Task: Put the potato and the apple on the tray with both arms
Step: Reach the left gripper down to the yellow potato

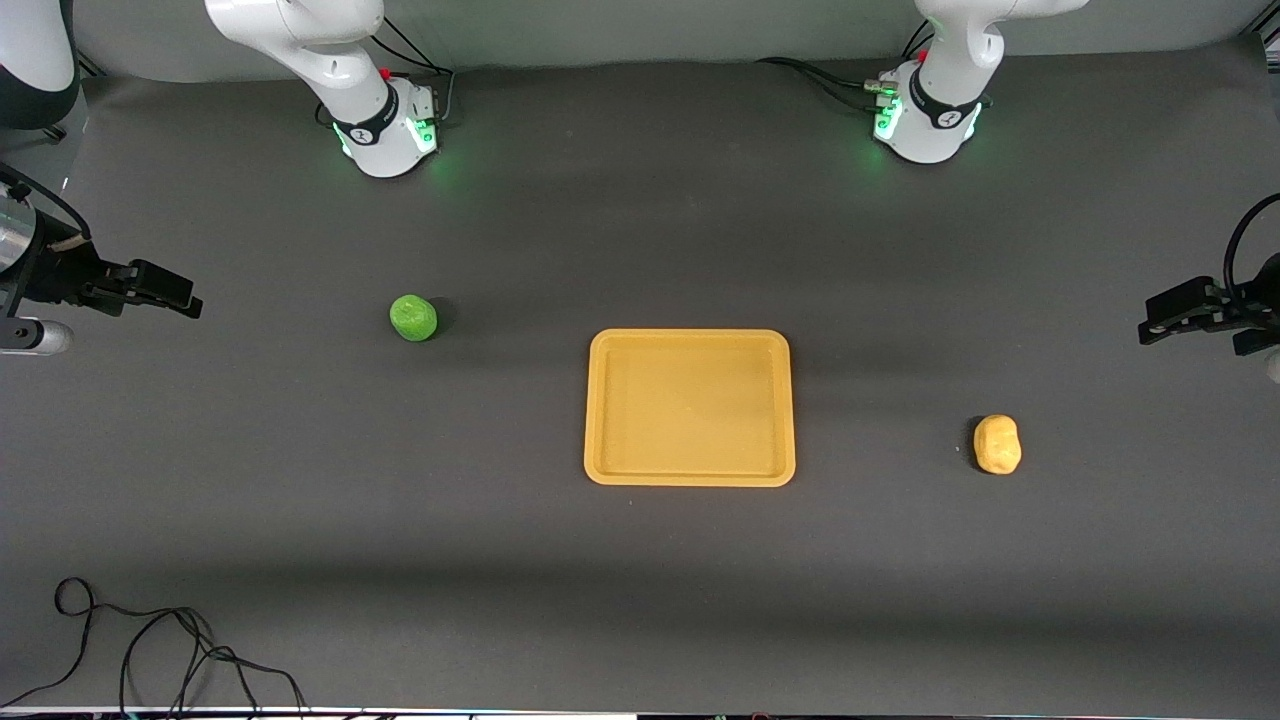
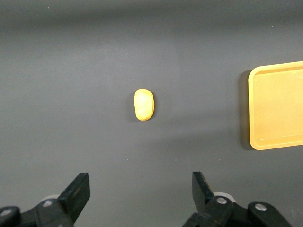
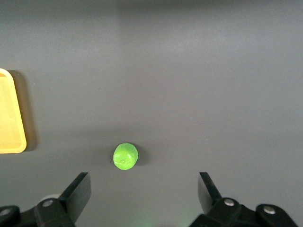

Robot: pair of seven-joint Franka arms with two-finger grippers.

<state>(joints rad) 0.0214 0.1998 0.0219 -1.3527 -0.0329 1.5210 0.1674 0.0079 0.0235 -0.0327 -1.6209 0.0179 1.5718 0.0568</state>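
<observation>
Both claws hang wide apart and empty. The left gripper (image 2: 141, 194) is up over the left arm's end of the table, its spread fingers below the potato in its wrist view; the right gripper (image 3: 144, 194) mirrors it over the right arm's end.

Inward from the left claw lies the potato (image 1: 997, 444), alone on the table (image 1: 640, 600), at about 3 o'clock from the tray (image 1: 689, 407) in the front view and well apart from it. The apple (image 1: 413, 317) sits at roughly 10 o'clock from the tray, toward the right arm's end and farther from the front camera than the potato.

The tray holds nothing. By these pictures the job looks unstarted: neither piece is grasped, and both pickups and placements remain.

Each gripper is cut off at the front view's edges, and most of both arms runs out of frame. Each wrist view catches only part of the tray. A loose black cable (image 1: 150, 650) curls at 7 o'clock.
</observation>
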